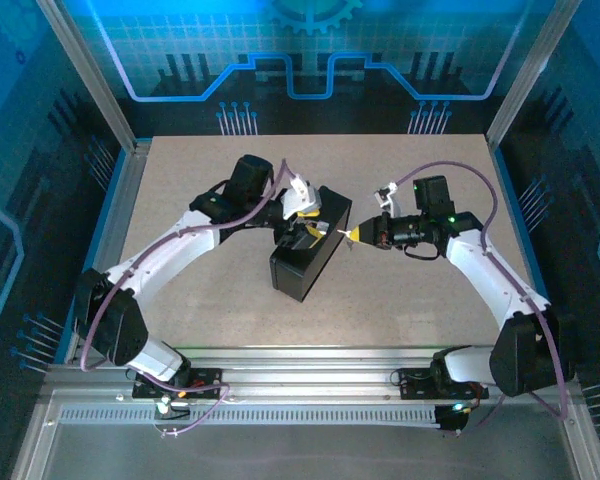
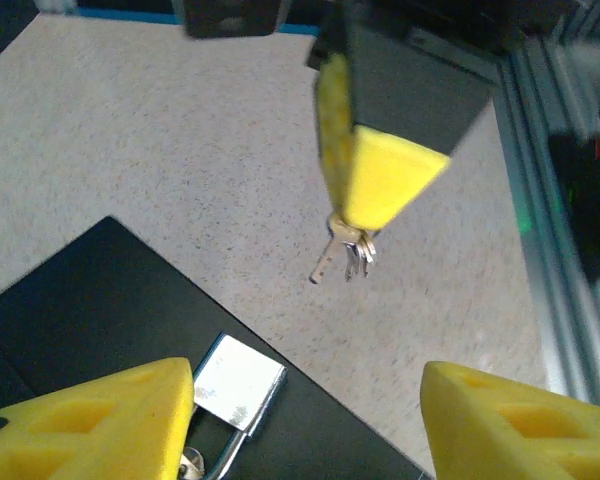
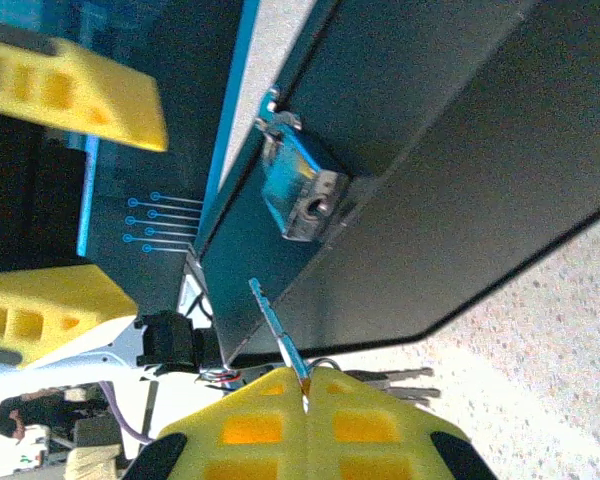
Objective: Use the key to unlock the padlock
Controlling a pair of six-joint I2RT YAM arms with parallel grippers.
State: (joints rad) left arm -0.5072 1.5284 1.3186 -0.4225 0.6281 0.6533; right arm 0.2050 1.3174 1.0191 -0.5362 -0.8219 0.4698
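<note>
Half the job at most looks done: the right gripper, pinched shut on the key, levels it just short of the padlock, uninserted, while the left gripper stands open astride that lock on the black box mid-worktop.

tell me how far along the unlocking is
Done: the right gripper is shut on the key. In hand: its tip points toward the keyhole of the padlock, apart from it; the open left gripper flanks the lock. Left: insert, turn, pop it open.
</note>
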